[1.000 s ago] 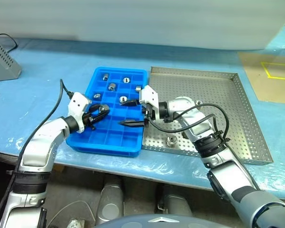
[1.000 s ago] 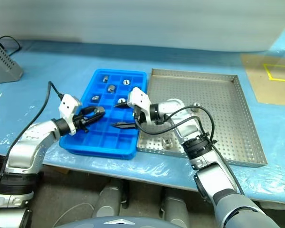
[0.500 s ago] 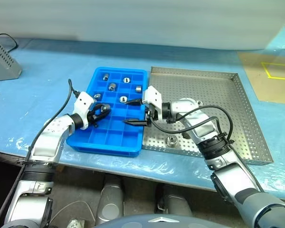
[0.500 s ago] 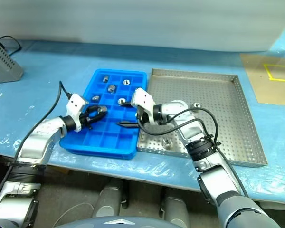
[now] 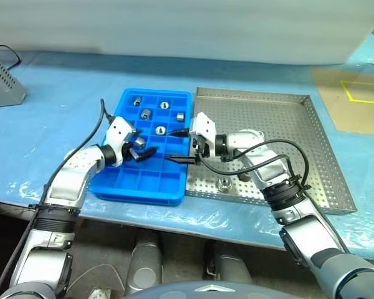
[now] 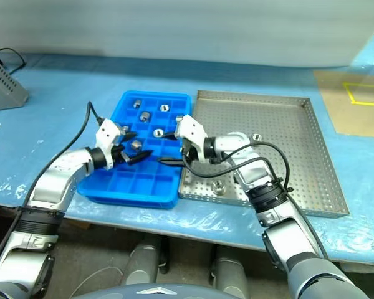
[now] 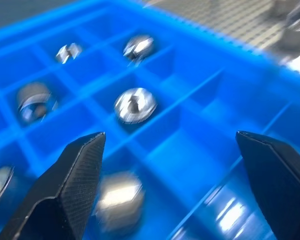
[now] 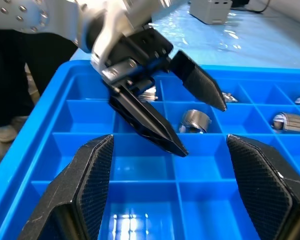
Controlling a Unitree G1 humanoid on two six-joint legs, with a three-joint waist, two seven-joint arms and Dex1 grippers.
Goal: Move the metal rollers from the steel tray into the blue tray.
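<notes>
Left gripper [image 5: 139, 146] hangs over the blue tray [image 5: 121, 187], jaws apart, empty. Right gripper [image 5: 177, 146] likewise spread, empty, at the tray's right edge. Seven metal rollers [image 5: 146, 113] occupy compartments; three rollers lie on the steel tray [image 5: 311, 156].

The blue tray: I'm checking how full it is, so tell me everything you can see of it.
The blue tray is bright blue plastic, rectangular, split by thin walls into a grid of small square compartments. It lies flat on the blue-covered table, its long side against the steel tray. Seven metal rollers sit in its far and middle rows, one per cell; the near rows look unfilled. The left gripper and the right gripper, both open, hover over its middle.
</notes>
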